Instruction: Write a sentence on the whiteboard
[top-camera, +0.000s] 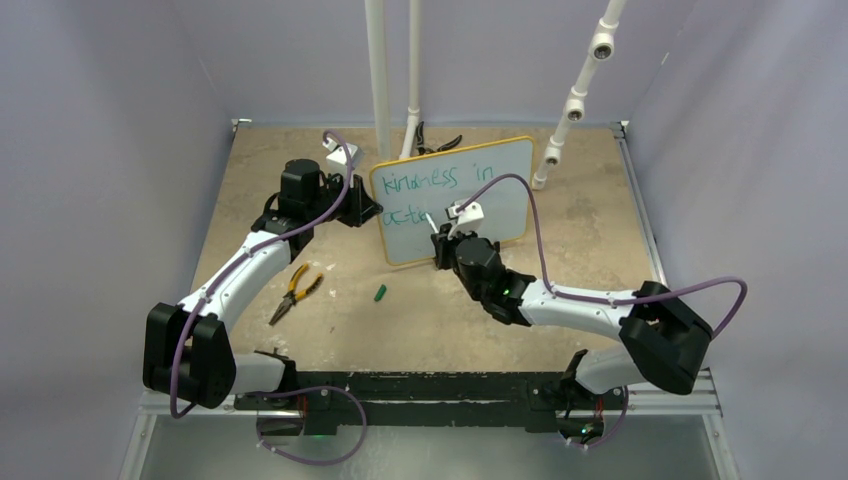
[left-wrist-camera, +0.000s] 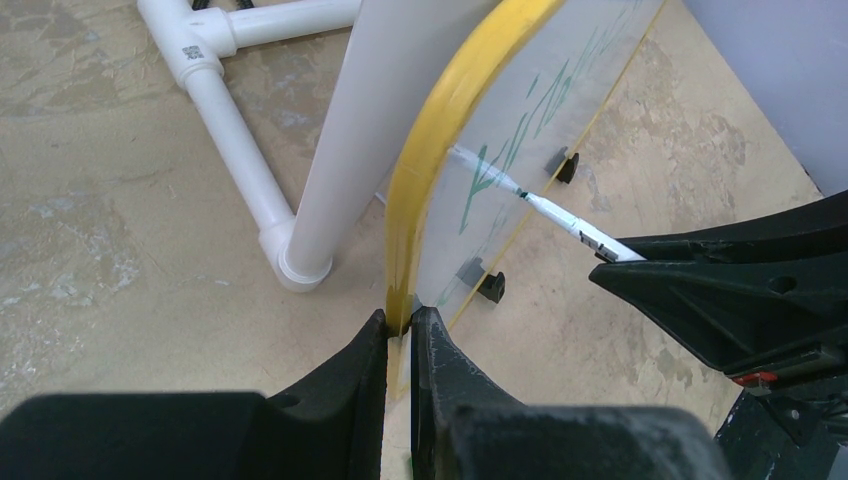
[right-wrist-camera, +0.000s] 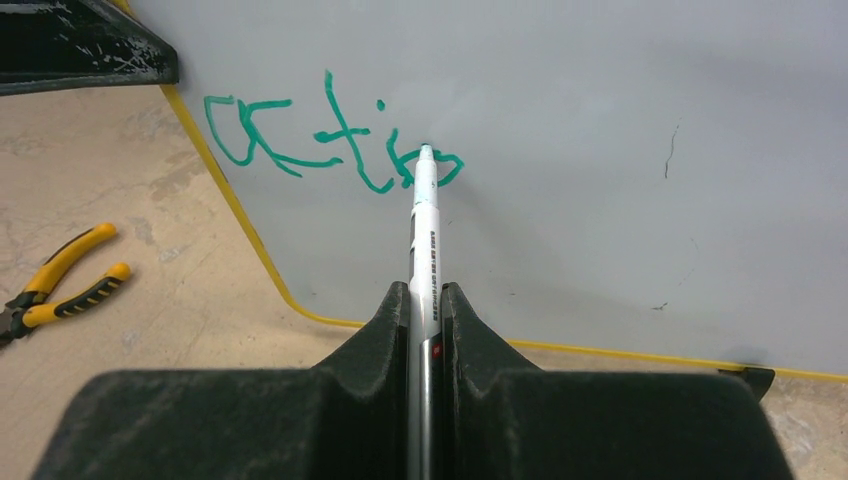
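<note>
The whiteboard (top-camera: 495, 185) stands upright at the table's middle back, white with a yellow frame. Teal lettering (top-camera: 435, 180) reads "kindness in" on top and "actio" (right-wrist-camera: 330, 150) below. My left gripper (left-wrist-camera: 400, 325) is shut on the board's yellow left edge (left-wrist-camera: 440, 130). My right gripper (right-wrist-camera: 427, 300) is shut on a white marker pen (right-wrist-camera: 424, 230); its tip touches the board at the last letter. The pen also shows in the left wrist view (left-wrist-camera: 560, 215) and the top view (top-camera: 432, 222).
Yellow-handled pliers (top-camera: 293, 292) lie on the table at the left, also in the right wrist view (right-wrist-camera: 60, 275). A small green cap (top-camera: 380, 293) lies in front of the board. White pipes (top-camera: 380, 80) stand behind it, and black pliers (top-camera: 435, 143).
</note>
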